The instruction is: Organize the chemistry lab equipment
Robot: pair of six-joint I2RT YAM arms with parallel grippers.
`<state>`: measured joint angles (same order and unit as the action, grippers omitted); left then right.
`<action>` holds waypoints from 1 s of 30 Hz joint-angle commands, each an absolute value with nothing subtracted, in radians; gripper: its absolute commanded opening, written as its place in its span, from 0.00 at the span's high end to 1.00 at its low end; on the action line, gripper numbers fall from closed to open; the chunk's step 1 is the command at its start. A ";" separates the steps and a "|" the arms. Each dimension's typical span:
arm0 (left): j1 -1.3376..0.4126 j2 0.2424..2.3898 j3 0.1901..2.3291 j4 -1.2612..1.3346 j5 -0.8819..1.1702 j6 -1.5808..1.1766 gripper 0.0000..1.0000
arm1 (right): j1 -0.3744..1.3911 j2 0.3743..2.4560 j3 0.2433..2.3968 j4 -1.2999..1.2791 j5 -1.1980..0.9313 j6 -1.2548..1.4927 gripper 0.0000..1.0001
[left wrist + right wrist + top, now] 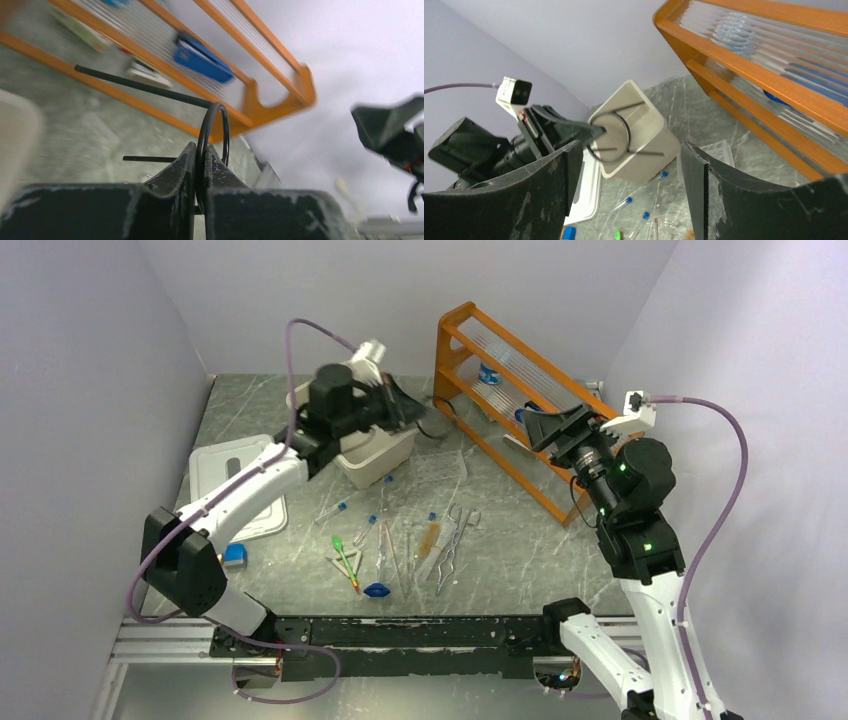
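Looking down from the top: the left gripper (405, 405) has the stand (433, 424) up in the air, just past the white bin (372, 452). It is well apart from the tweezers (452, 538) and droppers (346, 558) lying loose on the table (520, 560). The right gripper (553, 427) hangs by the orange rack (497, 380), carrying nothing.

Left wrist now: fingers (175, 167) pinched tight on the stand (202, 137), clamping its thin wire ring nearly edge-on.

Right wrist: fingers (549, 170) spread wide, the stand (628, 134) in sight in front of the bin (649, 150).

My call: thin wire can swivel in a pinch, so carry it slowly, pick bare table, land the legs flat, then let go.
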<state>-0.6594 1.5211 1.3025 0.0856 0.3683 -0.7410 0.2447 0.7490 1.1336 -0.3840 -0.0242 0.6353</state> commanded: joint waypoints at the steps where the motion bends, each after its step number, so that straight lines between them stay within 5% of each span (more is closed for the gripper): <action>1: -0.490 1.498 1.384 0.056 0.350 -0.704 0.95 | 0.235 0.781 1.141 -0.323 -0.085 0.657 0.26; 10: -0.264 1.629 1.420 0.095 0.395 -0.753 0.95 | 0.235 0.828 1.126 -0.271 -0.146 0.689 0.29; 30: -0.159 1.950 1.362 0.355 0.432 -0.927 0.95 | 0.237 0.846 1.105 -0.279 -0.124 0.691 0.32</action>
<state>-0.1738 1.9232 1.3827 0.2192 0.4316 -0.8787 0.2447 0.8497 1.1179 -0.2935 -0.1387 0.6937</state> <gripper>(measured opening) 0.094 0.686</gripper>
